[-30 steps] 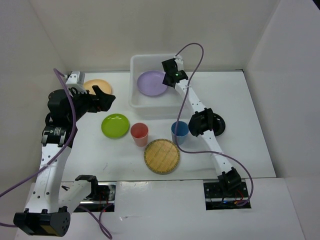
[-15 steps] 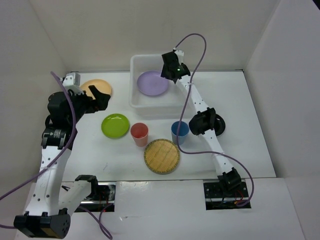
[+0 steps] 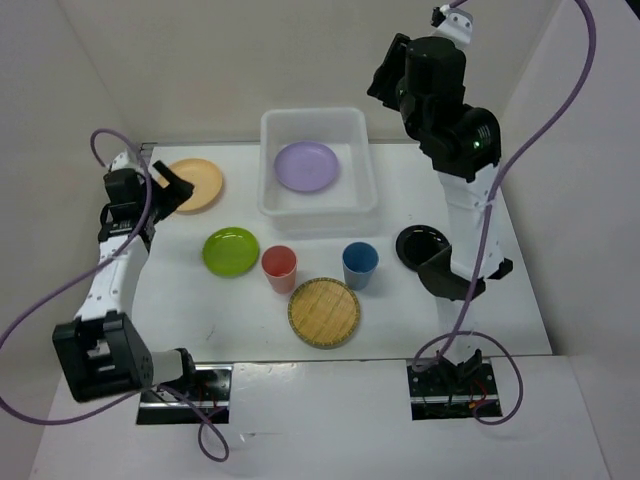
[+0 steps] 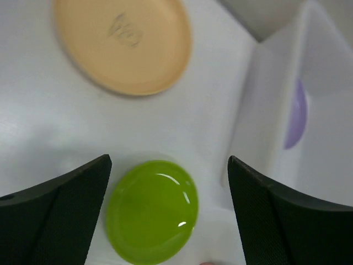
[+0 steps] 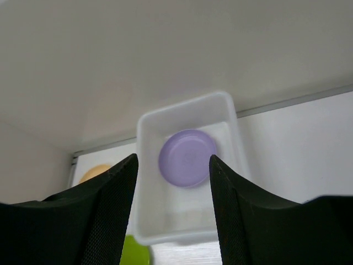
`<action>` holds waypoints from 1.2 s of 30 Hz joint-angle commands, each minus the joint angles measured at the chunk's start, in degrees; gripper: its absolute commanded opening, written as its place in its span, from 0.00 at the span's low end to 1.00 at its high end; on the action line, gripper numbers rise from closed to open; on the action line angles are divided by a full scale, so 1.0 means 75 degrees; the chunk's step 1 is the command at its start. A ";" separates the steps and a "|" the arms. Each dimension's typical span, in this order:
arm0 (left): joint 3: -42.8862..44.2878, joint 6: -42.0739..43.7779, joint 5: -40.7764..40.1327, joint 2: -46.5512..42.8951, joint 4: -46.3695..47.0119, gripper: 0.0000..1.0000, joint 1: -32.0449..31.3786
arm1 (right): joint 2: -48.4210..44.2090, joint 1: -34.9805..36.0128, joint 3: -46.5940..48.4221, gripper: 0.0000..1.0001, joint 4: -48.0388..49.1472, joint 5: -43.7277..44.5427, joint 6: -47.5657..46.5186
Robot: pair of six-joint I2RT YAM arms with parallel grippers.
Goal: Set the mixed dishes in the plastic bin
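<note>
The translucent white plastic bin (image 3: 268,128) stands at the back middle with a lilac plate (image 3: 306,165) lying flat inside. My right gripper (image 3: 386,78) hangs high above the bin's right side, open and empty; in its wrist view (image 5: 172,160) the bin (image 5: 144,165) and lilac plate (image 5: 187,157) lie far below. My left gripper (image 3: 172,187) is wide open and empty at the left edge of the orange plate (image 3: 198,185). From the left wrist (image 4: 169,161) I look down on the orange plate (image 4: 124,41) and the lime green plate (image 4: 151,212).
On the table lie the green plate (image 3: 231,250), a coral-red cup (image 3: 279,267), a blue cup (image 3: 360,264), a woven tan plate (image 3: 324,312) and a black plate (image 3: 418,243) partly behind the right arm. White walls enclose the table.
My right gripper opened, left the lilac plate in the bin and rose high above it. My left arm moved down and left at the orange plate's edge.
</note>
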 commanded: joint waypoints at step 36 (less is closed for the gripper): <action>0.2403 -0.2670 0.0092 0.6444 0.1465 0.59 0.1636 | -0.7060 -0.0383 -1.0666 0.66 0.1547 -0.0576 0.0485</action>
